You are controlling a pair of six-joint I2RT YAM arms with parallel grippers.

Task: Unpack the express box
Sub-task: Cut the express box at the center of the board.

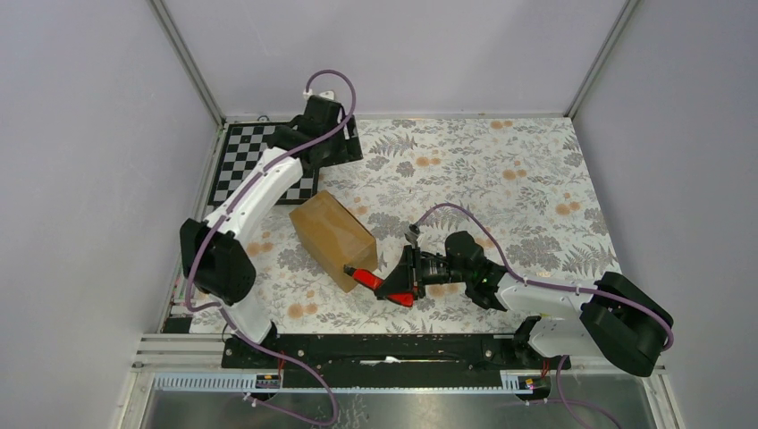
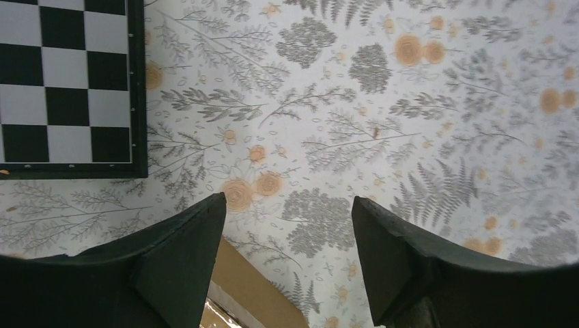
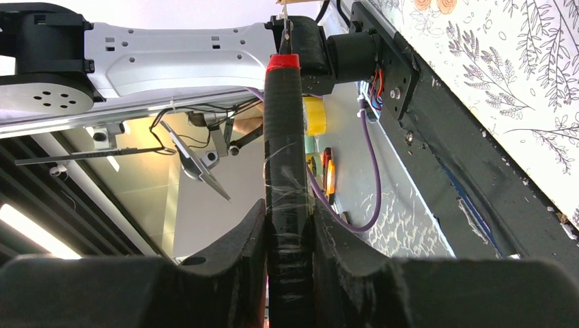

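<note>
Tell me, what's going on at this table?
Two robot arms are working on opening a brown cardboard box that lies on the flowered table. The right tool is clamped on a red-tipped cutter, held near the box's near end; I can't tell if the blade touches it. The left tool hangs open over the cloth near a checkerboard, holding nothing. The box looks shut.
</note>
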